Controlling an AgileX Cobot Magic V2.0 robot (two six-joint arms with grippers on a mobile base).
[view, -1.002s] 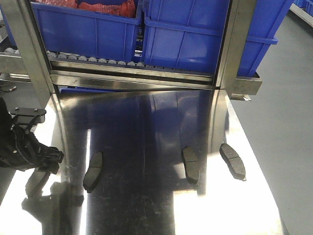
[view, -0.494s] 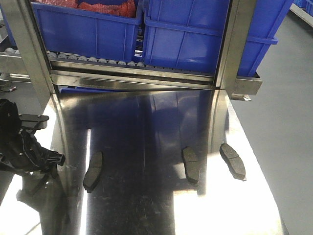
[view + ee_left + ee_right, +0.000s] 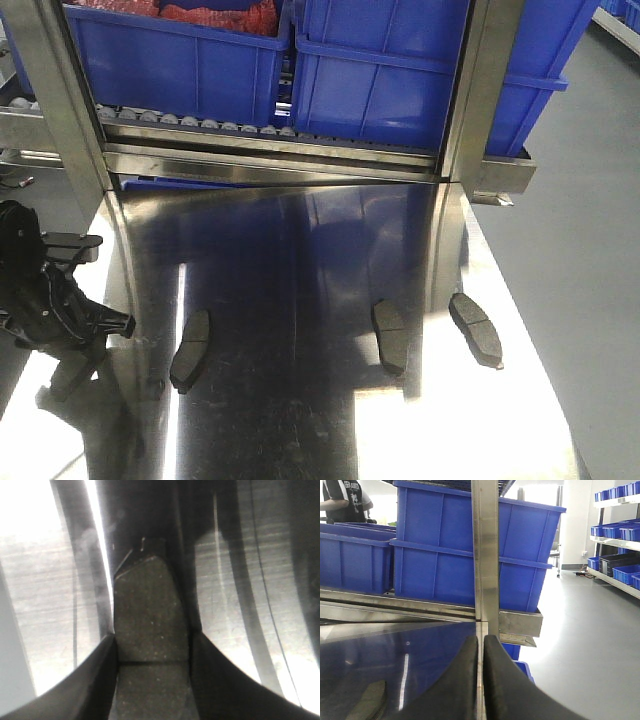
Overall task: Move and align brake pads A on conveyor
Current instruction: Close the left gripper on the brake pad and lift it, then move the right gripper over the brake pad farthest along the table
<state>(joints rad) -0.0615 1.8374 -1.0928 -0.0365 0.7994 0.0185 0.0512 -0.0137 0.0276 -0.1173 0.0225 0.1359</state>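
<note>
Three brake pads A lie on the shiny steel table: one at left (image 3: pixel 191 350), one in the middle (image 3: pixel 390 337), one at right (image 3: pixel 476 329). My left gripper (image 3: pixel 75 350) is low at the table's left edge. In the left wrist view this left gripper (image 3: pixel 152 636) is shut on a fourth brake pad (image 3: pixel 150 605), with both fingers pressed against its long sides just above its centre groove. My right gripper (image 3: pixel 481 645) is shut on nothing and hangs above the table, with a pad (image 3: pixel 370 700) at lower left. The conveyor is out of view.
Blue bins (image 3: pixel 380 70) stand on a roller rack at the back of the steel table (image 3: pixel 300 250). Steel uprights (image 3: pixel 470 110) rise at back left and back right. Grey floor (image 3: pixel 580 250) lies beyond the table's right edge.
My left gripper has shifted slightly down and toward the table's front, closing on the fourth pad. The other three pads have not moved.
</note>
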